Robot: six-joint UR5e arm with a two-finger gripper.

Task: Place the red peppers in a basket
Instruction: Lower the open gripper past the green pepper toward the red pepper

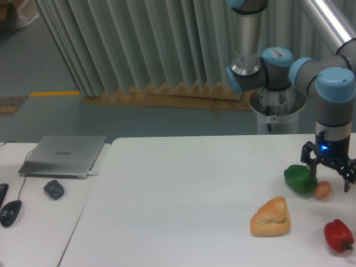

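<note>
The red pepper lies near the table's front right corner, glossy and lobed. My gripper hangs at the right, well above and behind it, open with nothing between its fingers. It stands high above the green pepper and the small orange-brown round item. No basket is in view.
A bread roll lies left of the red pepper. On the left side table rest a closed laptop, a dark round object and a mouse. The right table edge is close to the red pepper.
</note>
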